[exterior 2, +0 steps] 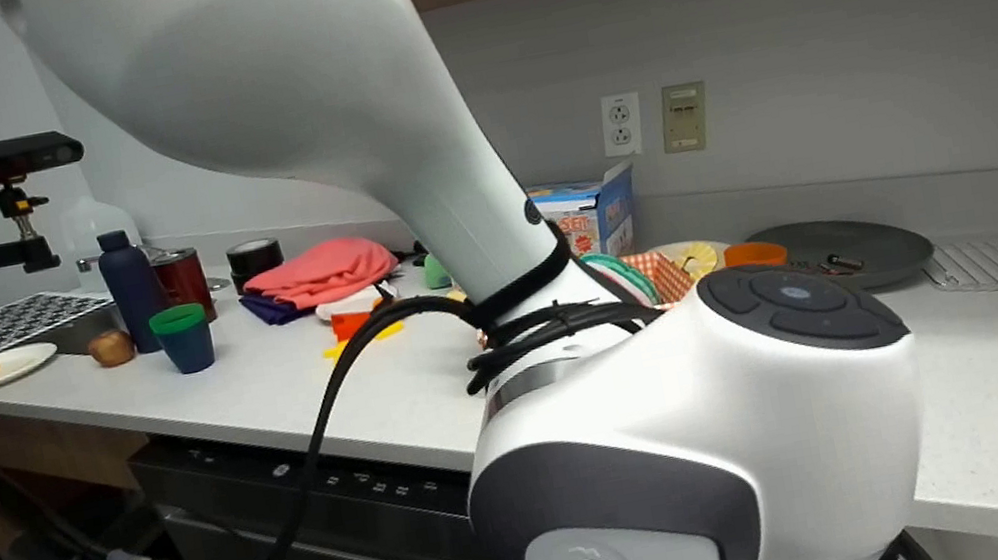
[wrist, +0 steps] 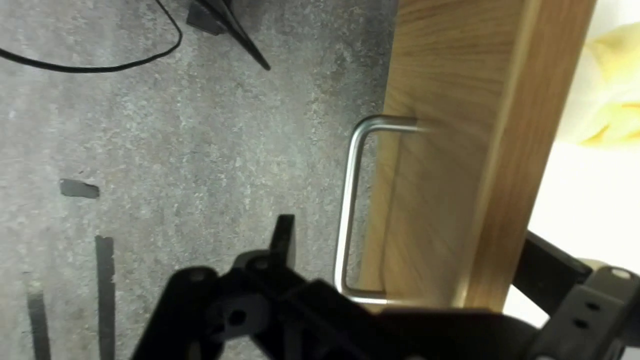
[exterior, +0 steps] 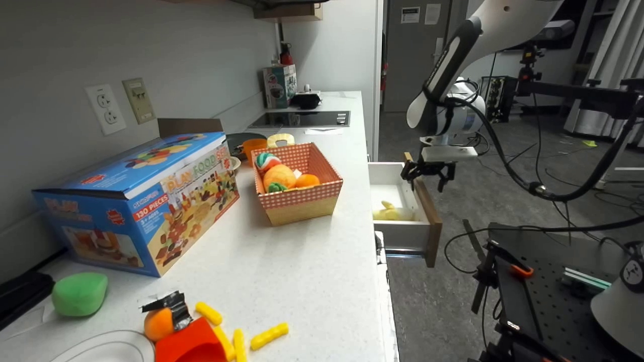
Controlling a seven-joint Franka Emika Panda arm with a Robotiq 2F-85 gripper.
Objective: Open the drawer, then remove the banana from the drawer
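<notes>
While Step 1 Is Under Way, Step 2 Is Outstanding

Because the drawer (exterior: 402,235) stands only partly pulled out from beneath the counter (exterior: 322,271), the opening step is judged still under way. Left to right in an exterior view: the banana (exterior: 388,213) lies inside the drawer, near the side wall closest to that camera; next comes the wooden front panel (exterior: 432,241), with the gripper (exterior: 427,183) positioned over it. The fingers (wrist: 283,235) are spread apart, on either side of the panel in the wrist view, and grasp nothing that can be seen. Work left, by judgement: finish opening the drawer, move inward over the banana, grasp it, and lift it clear.

Visibility limits: in an exterior view, the arm (exterior 2: 491,231) conceals most of the drawer, the lower frame edge cuts off more, and the banana is not visible. In the wrist view, left to right, contact between the fingers and the metal handle (wrist: 348,210) or the panel cannot be determined; the finger inside the drawer is partly hidden. At the right edge, the banana is cut off and washed out, and pale matter beside it cannot be identified.
</notes>
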